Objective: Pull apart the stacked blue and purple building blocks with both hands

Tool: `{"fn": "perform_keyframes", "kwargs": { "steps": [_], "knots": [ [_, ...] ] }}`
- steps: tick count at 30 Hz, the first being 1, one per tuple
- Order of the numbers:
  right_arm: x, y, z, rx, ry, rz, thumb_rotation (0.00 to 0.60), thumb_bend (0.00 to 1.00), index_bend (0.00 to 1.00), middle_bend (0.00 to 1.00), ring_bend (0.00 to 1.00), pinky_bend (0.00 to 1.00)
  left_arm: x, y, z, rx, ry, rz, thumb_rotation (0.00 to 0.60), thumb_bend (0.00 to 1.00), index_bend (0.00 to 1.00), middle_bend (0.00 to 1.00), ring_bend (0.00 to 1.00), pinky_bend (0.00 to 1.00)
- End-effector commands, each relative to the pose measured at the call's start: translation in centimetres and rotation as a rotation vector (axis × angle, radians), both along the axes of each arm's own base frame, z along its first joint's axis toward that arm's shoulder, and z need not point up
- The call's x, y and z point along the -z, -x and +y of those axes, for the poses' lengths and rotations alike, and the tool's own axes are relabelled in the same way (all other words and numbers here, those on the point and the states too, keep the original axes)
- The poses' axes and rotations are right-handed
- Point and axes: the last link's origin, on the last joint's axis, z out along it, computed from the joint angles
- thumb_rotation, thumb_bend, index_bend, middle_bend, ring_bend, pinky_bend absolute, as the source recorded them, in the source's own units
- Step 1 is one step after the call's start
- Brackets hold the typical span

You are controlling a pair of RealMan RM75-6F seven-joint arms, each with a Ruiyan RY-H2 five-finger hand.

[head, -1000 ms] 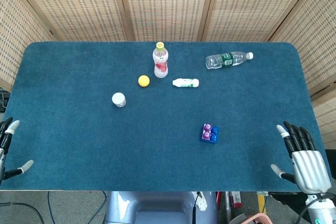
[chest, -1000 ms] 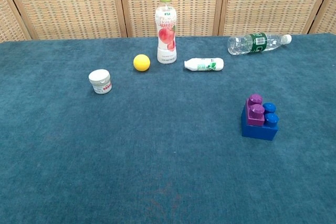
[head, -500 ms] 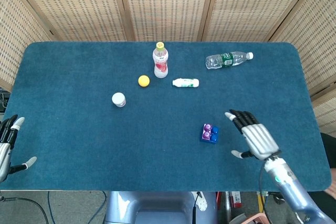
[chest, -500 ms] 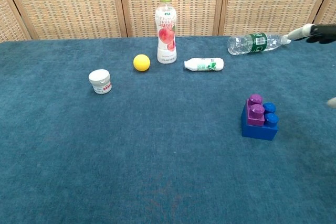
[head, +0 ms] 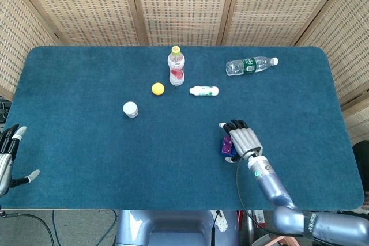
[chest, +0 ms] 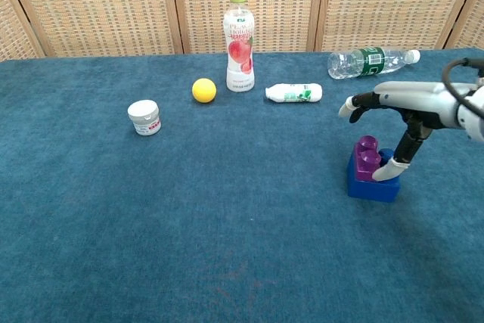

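Blocks at centre stage: we see the purple block (chest: 367, 159) sitting stacked on the blue block (chest: 370, 186), toward the near right part of the blue table (head: 86, 142). Our right hand (chest: 401, 104) hovers flat over the stack, fingers stretched out and spread, thumb pointing down so its tip touches the blue block's studs; it grips nothing. Our left hand (head: 7, 159) waits at the table's near left edge, fingers apart and empty. Toward the far edge stand a pink-labelled bottle (chest: 240, 39) upright, a yellow ball (chest: 203, 90) just left of it, a small white bottle (chest: 293, 93) lying on its side, and a clear water bottle (chest: 370, 61) lying further right. A white jar (chest: 144, 117) sits left of the ball.
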Motion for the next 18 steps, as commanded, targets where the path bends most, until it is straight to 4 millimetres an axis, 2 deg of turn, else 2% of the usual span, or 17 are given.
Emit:
{"fn": "perform_keyframes", "kwargs": {
  "steps": [1, 7, 18],
  "knots": [
    [1.40, -0.80, -0.46, 0.031, 0.021, 0.064, 0.600, 0.00, 0.17, 0.15, 0.00, 0.00, 0.00, 0.02, 0.06, -0.001, 0.000, 0.000, 0.600, 0.00, 0.00, 0.00, 0.00, 0.00],
    [1.71, -1.49, -0.76, 0.092, 0.033, 0.057, 0.600, 0.00, 0.20, 0.15, 0.00, 0.00, 0.10, 0.05, 0.12, -0.003, 0.003, 0.004, 0.600, 0.00, 0.00, 0.00, 0.00, 0.00],
    [1.58, -1.28, -1.02, 0.147, 0.067, 0.130, 0.600, 0.00, 0.30, 0.15, 0.00, 0.00, 0.28, 0.06, 0.12, -0.005, 0.009, 0.009, 0.600, 0.00, 0.00, 0.00, 0.00, 0.00]
  ]
}}
